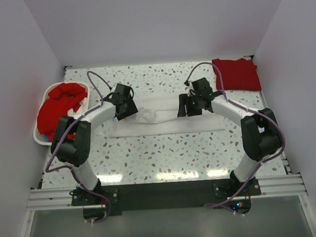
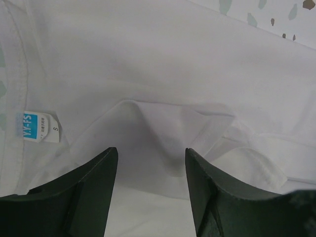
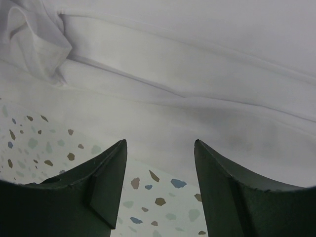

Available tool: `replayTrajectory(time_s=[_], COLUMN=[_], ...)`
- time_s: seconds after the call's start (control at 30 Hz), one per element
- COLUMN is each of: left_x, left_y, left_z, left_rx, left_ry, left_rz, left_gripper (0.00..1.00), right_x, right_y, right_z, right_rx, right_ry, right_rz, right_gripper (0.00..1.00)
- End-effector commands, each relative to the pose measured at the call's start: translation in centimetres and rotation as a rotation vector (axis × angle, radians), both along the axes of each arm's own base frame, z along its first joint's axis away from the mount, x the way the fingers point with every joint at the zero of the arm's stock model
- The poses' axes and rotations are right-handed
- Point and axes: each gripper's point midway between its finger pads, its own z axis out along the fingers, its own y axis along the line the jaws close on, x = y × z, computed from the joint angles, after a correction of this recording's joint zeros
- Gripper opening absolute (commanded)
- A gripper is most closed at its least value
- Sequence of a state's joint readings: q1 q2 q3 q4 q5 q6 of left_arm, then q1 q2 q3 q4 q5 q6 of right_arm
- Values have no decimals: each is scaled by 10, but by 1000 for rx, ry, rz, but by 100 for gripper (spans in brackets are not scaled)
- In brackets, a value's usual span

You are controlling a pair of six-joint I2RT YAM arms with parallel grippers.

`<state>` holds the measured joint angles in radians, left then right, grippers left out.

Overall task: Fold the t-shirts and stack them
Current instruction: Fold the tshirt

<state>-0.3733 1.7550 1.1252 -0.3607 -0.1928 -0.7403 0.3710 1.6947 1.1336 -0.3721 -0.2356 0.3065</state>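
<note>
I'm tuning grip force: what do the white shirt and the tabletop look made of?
White t-shirt: soft matte cloth, probably cotton knit; it creases and has a stitched collar seam. Tabletop: hard, smooth, speckled like terrazzo or printed laminate; bright glare near the front edge suggests slight gloss.

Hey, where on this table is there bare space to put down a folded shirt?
Widest: the near strip between the white t-shirt and the arm bases. Also the far strip between the basket and the folded red t-shirt. Crowded: the middle, where the left gripper and right gripper hover over the white t-shirt.
</note>
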Motion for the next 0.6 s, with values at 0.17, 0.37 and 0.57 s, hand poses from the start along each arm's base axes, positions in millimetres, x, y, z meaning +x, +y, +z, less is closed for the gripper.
replayTrajectory(time_s=[0.17, 0.37, 0.57], left_x=[23, 23, 26], left_y=[-10, -12, -15], left_z=[1, -6, -6], left_rx=[-43, -42, -51], left_ry=[0, 25, 30], left_rz=[59, 60, 56], left_gripper=[55, 49, 34], right_x=[-6, -3, 2], right_y=[8, 10, 19], right_z=[8, 5, 2], right_rx=[36, 36, 37], right_ry=[-44, -48, -49], right_rz=[38, 38, 57], right_gripper=[61, 61, 61])
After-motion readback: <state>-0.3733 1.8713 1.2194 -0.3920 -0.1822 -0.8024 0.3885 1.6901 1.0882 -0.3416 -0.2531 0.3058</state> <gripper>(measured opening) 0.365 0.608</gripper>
